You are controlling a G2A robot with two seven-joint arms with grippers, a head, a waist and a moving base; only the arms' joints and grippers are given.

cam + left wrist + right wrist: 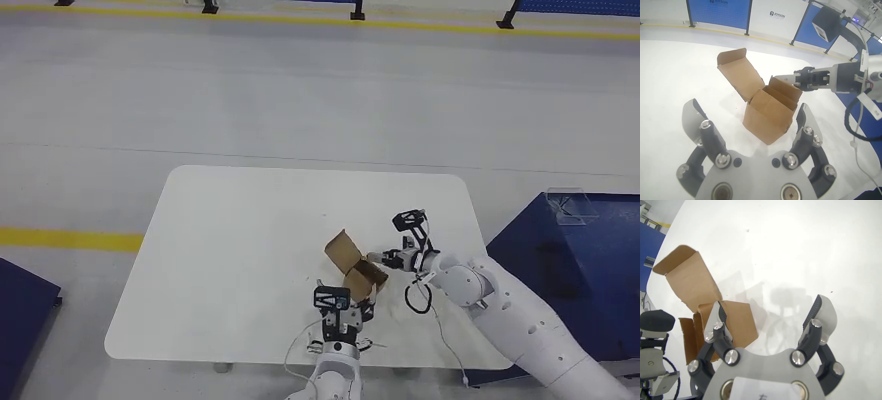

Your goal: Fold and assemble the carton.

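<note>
A small brown carton [354,266] stands upright on the white table [250,260], near the front edge. Its top is open, with the long lid flap [738,75] raised and leaning away. My left gripper [747,104] is open just in front of the carton [768,117], and one fingertip [804,111] is close beside a carton corner. My right gripper [768,300] is open too. One of its fingers [719,313] rests against the upright side flap [738,321] of the carton. That gripper [785,78] is at the carton's far rim.
A blue bin [570,250] stands beside the table's right edge. A black cable [853,121] loops under the right wrist. Blue barrier panels [719,11] stand on the floor behind. Bare table lies to the left of the carton and behind it.
</note>
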